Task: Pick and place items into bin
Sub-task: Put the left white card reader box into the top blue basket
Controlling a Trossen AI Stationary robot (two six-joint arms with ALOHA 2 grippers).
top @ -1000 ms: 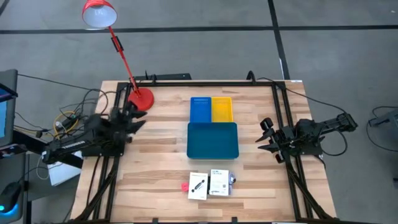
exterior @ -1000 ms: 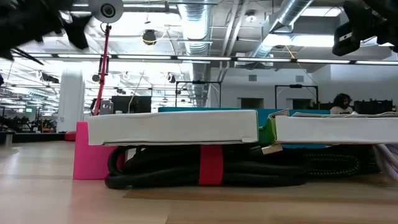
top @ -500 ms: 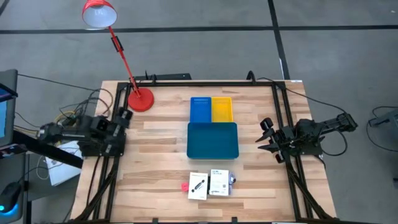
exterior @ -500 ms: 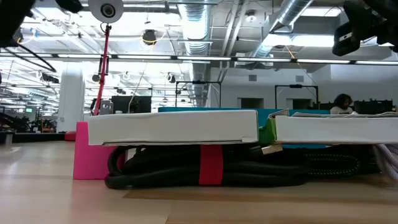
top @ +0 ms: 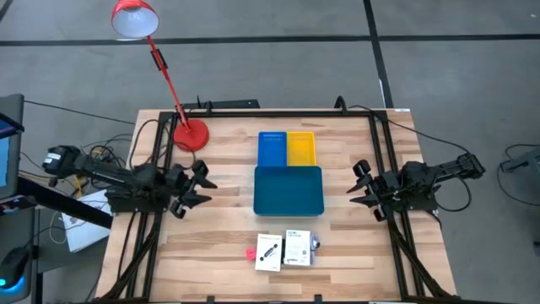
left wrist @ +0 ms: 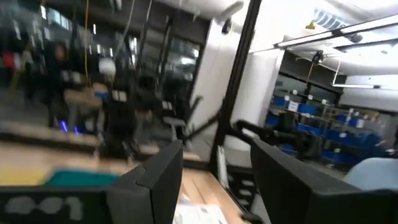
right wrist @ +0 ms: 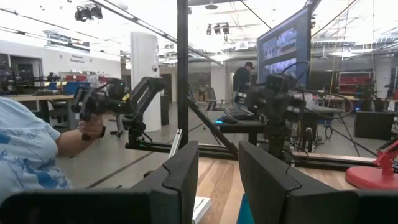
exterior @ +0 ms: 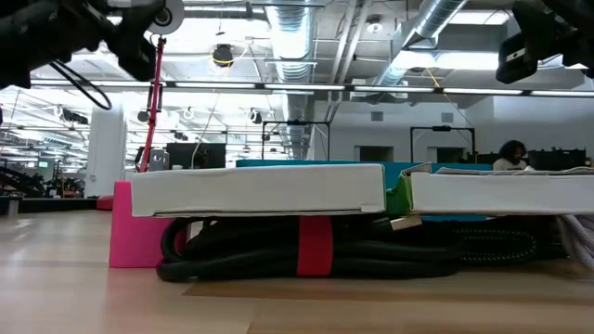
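Note:
Two flat white packets lie side by side near the table's near edge, resting on a coiled black cable. A pink-red block stands left of them. A green piece shows between the packets. The teal tray sits mid-table, with the blue tray and yellow tray behind it. My left gripper hovers open left of the teal tray. My right gripper waits open to the tray's right.
A red desk lamp stands with its base at the far left of the table. Black frame rails run along both sides. A person in a light blue shirt shows beyond the table. Bare wood lies between the trays and packets.
My left arm drew back toward the table's left edge, then swung out again toward the teal tray; its gripper now sits farther right and nearer the near edge than a second ago. The packets, block and trays have not moved.

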